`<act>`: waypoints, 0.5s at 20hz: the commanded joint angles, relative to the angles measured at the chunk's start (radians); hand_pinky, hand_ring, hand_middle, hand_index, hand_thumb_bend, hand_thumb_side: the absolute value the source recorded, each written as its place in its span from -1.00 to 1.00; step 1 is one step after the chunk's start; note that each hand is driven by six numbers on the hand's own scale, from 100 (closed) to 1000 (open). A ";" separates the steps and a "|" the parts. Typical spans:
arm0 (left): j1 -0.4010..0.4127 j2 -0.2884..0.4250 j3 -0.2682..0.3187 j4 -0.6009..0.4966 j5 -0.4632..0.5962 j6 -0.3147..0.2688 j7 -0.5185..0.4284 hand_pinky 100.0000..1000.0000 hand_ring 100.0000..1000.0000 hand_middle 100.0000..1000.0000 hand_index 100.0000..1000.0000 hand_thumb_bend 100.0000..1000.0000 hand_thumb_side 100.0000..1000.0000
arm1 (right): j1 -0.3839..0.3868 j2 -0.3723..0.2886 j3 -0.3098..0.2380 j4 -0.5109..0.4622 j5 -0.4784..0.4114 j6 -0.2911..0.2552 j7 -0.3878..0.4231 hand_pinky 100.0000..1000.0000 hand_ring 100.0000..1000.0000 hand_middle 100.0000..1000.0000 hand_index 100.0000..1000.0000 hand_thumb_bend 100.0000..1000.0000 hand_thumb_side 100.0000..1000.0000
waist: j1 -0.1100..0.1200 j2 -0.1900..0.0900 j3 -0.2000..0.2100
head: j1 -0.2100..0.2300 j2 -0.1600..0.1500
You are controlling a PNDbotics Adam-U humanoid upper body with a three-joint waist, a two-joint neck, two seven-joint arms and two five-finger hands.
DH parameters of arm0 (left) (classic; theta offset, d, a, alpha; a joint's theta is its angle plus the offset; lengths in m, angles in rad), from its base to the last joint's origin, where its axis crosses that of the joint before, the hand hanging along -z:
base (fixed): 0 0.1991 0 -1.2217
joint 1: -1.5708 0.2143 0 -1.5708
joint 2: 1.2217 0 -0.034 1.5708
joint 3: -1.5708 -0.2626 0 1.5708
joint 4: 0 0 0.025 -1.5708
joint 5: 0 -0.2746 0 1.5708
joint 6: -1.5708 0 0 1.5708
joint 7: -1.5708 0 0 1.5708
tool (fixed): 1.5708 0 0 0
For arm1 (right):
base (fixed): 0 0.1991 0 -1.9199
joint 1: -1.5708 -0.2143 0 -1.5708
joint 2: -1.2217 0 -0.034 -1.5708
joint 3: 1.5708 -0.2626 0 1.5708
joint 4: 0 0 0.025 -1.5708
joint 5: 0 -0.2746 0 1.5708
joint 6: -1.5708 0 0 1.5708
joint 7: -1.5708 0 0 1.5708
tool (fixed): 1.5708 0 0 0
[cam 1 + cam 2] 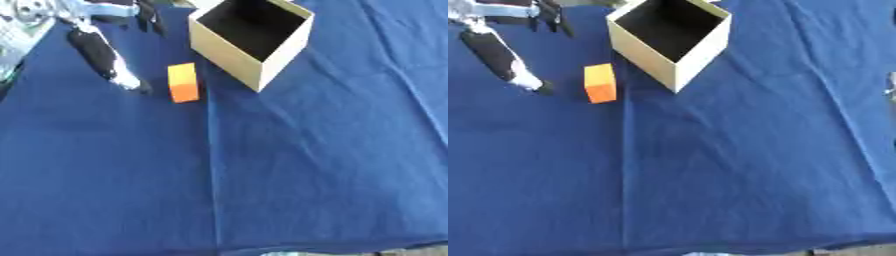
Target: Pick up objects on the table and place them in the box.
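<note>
An orange block [183, 82] lies on the blue cloth, just left of the open cardboard box [282, 55] at the top centre. The box stands askew with a corner toward me, and its inside looks dark with nothing visible in it. My left hand [98, 50] reaches in from the upper left corner. It is open, with one long black digit stretched toward the block. That digit's silver tip [131, 82] hovers above the cloth a short way left of the block, not touching it. The hand's other fingers [149, 17] hang near the top edge.
The blue cloth [289, 170] covers the whole table, with a fold line running down from the block. Its front edge shows along the bottom. A small grey sliver [892, 85] shows at the right edge; what it is cannot be made out.
</note>
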 commanded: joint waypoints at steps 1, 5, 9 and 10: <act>-0.029 -0.014 0.006 0.057 -0.017 0.012 0.006 0.36 0.60 0.59 0.75 0.27 -0.18 | -0.012 -0.009 -0.009 -0.016 -0.005 0.000 0.002 0.54 0.41 0.27 0.48 -1.00 0.56 | -0.001 -0.024 -0.002 | 0.009 0.016; -0.034 -0.040 0.011 0.109 -0.019 0.012 0.006 0.34 0.59 0.58 0.75 0.47 -0.12 | -0.015 -0.005 -0.010 -0.016 -0.005 0.000 0.002 0.54 0.40 0.26 0.48 -1.00 0.56 | 0.000 -0.022 -0.007 | 0.022 0.017; -0.044 -0.076 0.028 0.175 -0.022 0.035 0.020 0.33 0.58 0.58 0.74 0.50 -0.11 | -0.020 -0.001 -0.010 -0.016 -0.006 -0.001 0.002 0.54 0.40 0.26 0.47 -1.00 0.56 | 0.004 -0.016 -0.017 | 0.037 0.017; -0.047 -0.085 0.033 0.191 -0.022 0.039 0.024 0.32 0.58 0.57 0.74 0.50 -0.10 | -0.022 0.000 -0.011 -0.016 -0.006 -0.001 0.001 0.54 0.40 0.26 0.47 -1.00 0.56 | 0.004 -0.015 -0.020 | 0.039 0.017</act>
